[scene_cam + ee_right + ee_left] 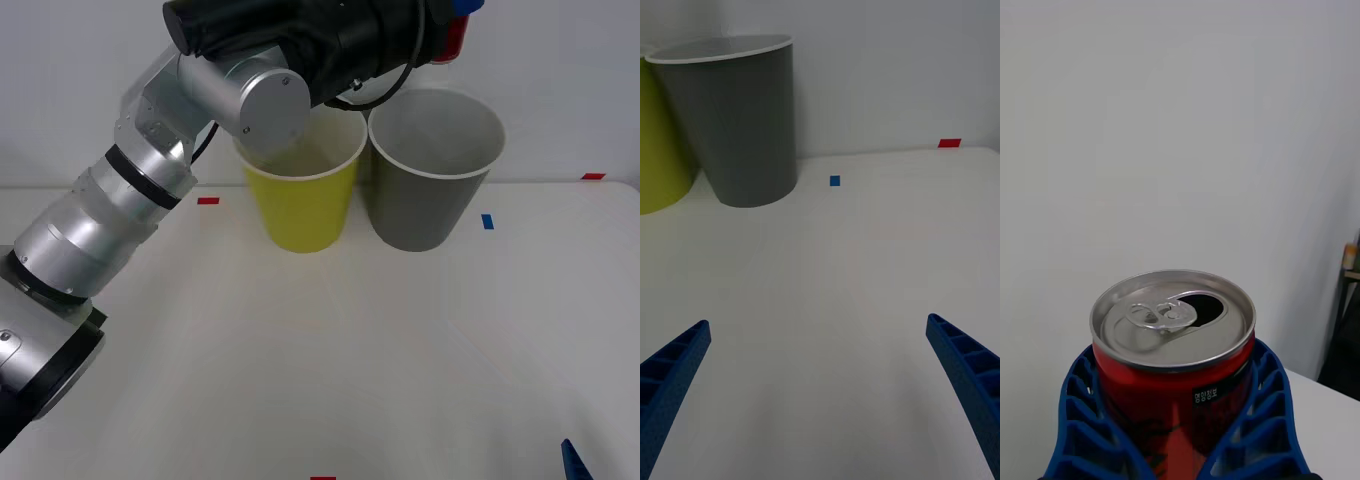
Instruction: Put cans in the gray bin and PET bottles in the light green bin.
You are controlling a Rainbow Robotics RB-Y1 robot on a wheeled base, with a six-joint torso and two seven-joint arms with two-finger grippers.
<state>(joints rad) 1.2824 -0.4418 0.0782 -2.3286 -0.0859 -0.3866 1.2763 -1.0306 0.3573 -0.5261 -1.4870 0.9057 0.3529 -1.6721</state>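
Note:
My left gripper [456,18] is high above the gray bin [420,210], shut on the red can [452,38]. The left wrist view shows the can [1172,352] upright between the blue fingers [1082,420], silver top up and its tab opening punched. The light green bin [300,215] stands right beside the gray one, partly behind my left arm. My right gripper [816,405] hovers open and low over the table, facing the gray bin [745,127] and the light green bin [659,150]; its fingertip [572,460] shows near the front right corner. PET bottles are out of view.
Both bins stand at the back of the white table [330,360], close to a white wall. Small tape marks lie flat on the table: red [208,201], blue [487,221] and red [593,176]. My left arm spans the view's upper left.

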